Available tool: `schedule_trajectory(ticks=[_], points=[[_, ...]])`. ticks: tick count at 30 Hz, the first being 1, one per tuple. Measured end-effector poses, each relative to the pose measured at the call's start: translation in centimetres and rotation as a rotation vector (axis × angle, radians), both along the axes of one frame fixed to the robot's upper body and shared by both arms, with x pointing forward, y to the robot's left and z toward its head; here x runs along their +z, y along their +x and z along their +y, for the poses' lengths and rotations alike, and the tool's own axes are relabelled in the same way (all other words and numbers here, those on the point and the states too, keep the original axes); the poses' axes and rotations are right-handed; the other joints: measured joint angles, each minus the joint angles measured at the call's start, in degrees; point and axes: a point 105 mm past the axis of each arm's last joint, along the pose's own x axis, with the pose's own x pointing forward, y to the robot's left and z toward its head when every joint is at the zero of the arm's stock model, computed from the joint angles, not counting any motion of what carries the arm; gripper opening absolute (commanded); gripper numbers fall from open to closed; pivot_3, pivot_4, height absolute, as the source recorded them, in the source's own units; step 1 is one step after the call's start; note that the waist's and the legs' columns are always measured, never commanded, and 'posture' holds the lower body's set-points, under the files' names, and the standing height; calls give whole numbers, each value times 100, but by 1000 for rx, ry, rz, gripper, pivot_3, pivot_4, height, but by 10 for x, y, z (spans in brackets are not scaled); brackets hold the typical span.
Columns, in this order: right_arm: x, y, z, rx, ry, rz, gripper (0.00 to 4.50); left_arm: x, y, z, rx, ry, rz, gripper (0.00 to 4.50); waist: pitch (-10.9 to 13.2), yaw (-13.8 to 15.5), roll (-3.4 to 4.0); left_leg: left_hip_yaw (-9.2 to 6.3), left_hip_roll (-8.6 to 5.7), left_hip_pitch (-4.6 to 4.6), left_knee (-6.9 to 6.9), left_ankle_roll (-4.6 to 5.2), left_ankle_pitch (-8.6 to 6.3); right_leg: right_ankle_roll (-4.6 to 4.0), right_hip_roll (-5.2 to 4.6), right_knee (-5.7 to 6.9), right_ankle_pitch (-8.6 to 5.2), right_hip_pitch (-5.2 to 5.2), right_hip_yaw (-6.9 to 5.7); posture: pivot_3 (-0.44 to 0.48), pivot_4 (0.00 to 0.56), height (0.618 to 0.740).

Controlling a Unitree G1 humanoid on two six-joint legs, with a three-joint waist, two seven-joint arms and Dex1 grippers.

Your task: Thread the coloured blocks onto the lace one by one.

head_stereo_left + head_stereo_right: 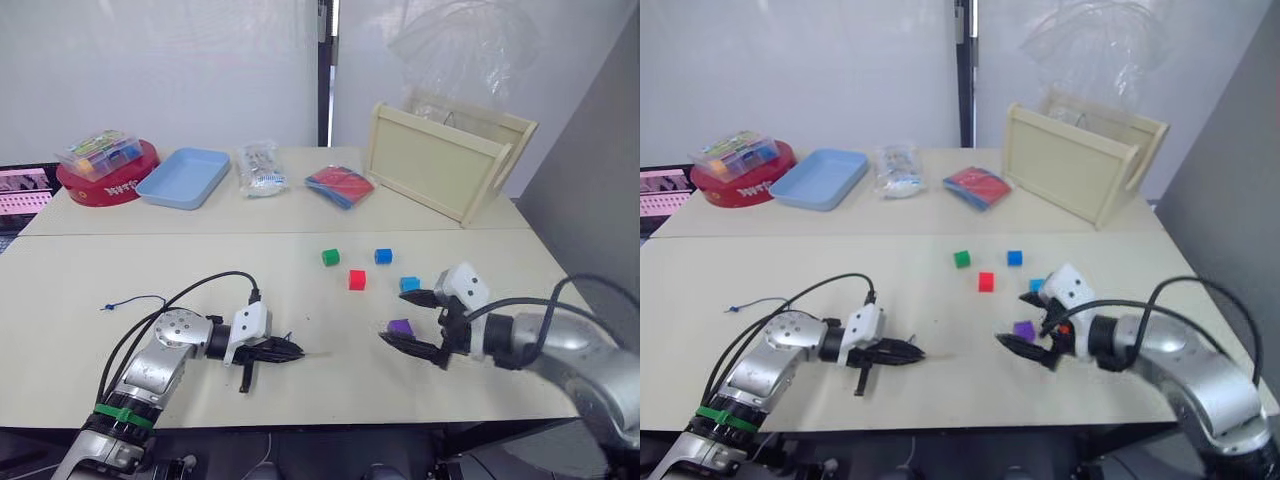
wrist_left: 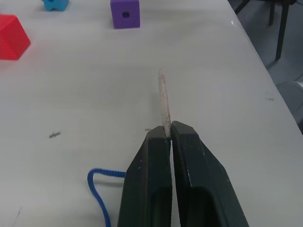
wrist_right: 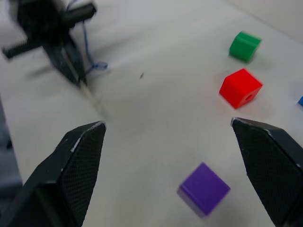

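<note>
The lace [image 2: 164,101] has its pale stiff tip pinched between the clenched fingers of the left gripper [image 1: 290,351], low on the table [image 1: 150,250] at about 7 o'clock in the head view, the tip pointing toward 3 o'clock; its thin blue string [image 1: 130,301] trails off toward 9 o'clock. The purple block [image 1: 400,327] lies on the table between the spread, empty fingers of the right gripper [image 1: 415,322], at roughly 4 o'clock. Beyond it, toward 12 o'clock, sit the light blue block [image 1: 409,284], the red block [image 1: 357,279], the green block [image 1: 330,257] and the dark blue block [image 1: 383,256], all apart from each other
</note>
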Motion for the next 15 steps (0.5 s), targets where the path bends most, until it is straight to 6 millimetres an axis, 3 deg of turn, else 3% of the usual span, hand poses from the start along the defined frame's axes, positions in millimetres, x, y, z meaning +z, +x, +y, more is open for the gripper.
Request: schedule_trajectory(ticks=[5, 12, 15], points=[[-22, 14, -8, 203, -187, -3, 4467, 1, -4, -1, 20, -9, 10, 0, 1, 16, -1, 0, 0, -10, 7, 0, 0, 0, -2, -2, 0, -2, -1, 0, 150, 740], [-39, 39, -12, 303, -263, -4, 4467, 6, -14, -4, 25, -48, 43, 0, 1, 39, -2, 0, -2, -11, 10, -1, 1, 0, -6, -3, 0, -1, -3, 0, 150, 740], [-46, 43, -18, 306, -281, 29, 3630, 7, -17, -4, 27, -53, 54, 0, 1, 56, -2, 0, -3, -13, 14, -2, 1, 0, -8, -3, 0, -1, -3, 0, 150, 740]])
